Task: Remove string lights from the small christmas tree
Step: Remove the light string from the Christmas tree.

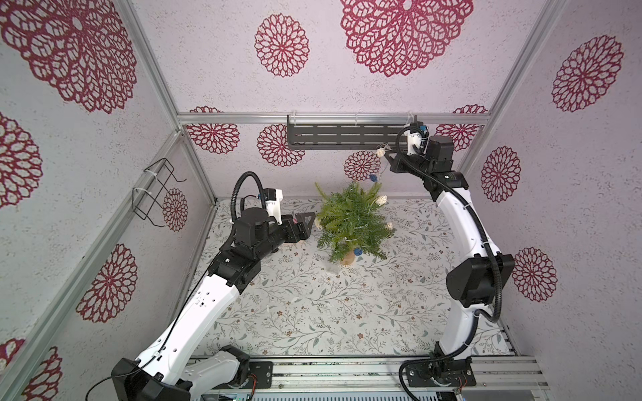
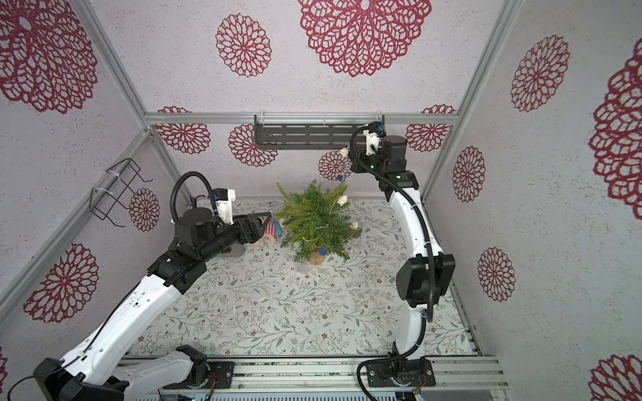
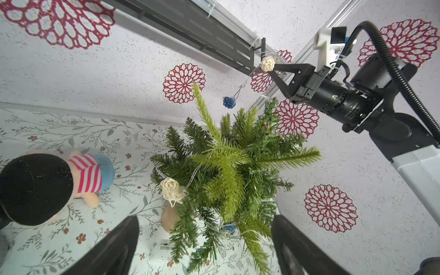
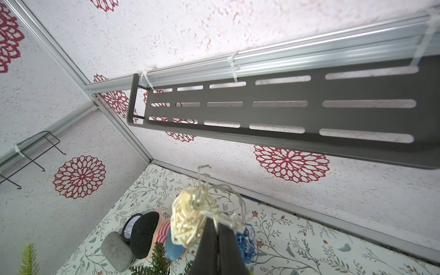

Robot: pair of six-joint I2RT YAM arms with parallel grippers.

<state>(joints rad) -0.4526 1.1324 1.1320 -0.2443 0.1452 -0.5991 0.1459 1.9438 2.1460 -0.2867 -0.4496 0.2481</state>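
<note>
The left arm (image 1: 208, 302) and the right arm (image 1: 458, 215) look alike: white link shells, black joint housings, black ribbed conduit (image 1: 248, 173), a white wrist camera mount (image 3: 323, 47) and 2 black triangular fingers (image 3: 292, 67) each.

Lab robot cell, aluminium frame (image 1: 243, 118), papered walls (image 1: 225, 69), left arm (image 1: 194, 312), right arm (image 1: 462, 222) bolted to base rail (image 1: 347, 373)

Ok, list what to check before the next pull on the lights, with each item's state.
1. Grip: right gripper shut on the string lights beside a cream ball: ok.
2. Free hand: left gripper open beside the small christmas tree: ok.
3. Tree upright on its tan base: ok.
4. Lights free of branches: not ok, a cream ball and wire sit on the tree.
5. Clear box free of snags: cannot tell.
</note>
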